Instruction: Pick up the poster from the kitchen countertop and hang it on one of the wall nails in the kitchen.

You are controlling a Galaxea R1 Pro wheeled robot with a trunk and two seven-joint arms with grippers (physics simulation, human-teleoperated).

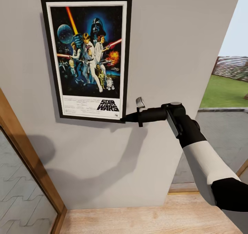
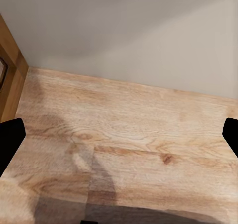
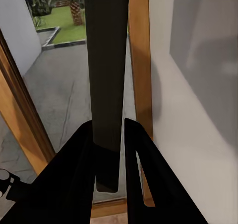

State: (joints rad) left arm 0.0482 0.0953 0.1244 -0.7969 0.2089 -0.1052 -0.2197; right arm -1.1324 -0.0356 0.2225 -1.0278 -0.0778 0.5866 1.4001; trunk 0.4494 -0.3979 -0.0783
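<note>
**Poster at the wall, nail unseen**

Head view: the tall black-framed Star Wars poster (image 1: 86, 56) is held just off the grey wall (image 1: 172, 37), pinched at its lower corner by the right gripper (image 1: 126, 117). Letting go without a hooked nail would drop it.

Left wrist view: the left gripper's jaws stand wide over wooden floor (image 2: 124, 135).

Right wrist view: jaws clamp the frame's edge; a twist could tilt it.

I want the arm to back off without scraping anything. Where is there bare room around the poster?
Bare grey wall lies to the poster's right and below it, down to the wooden floor. It is crowded at the poster's lower right corner, where the right gripper clamps the frame, and at the left, where the wooden door frame slants in.
</note>
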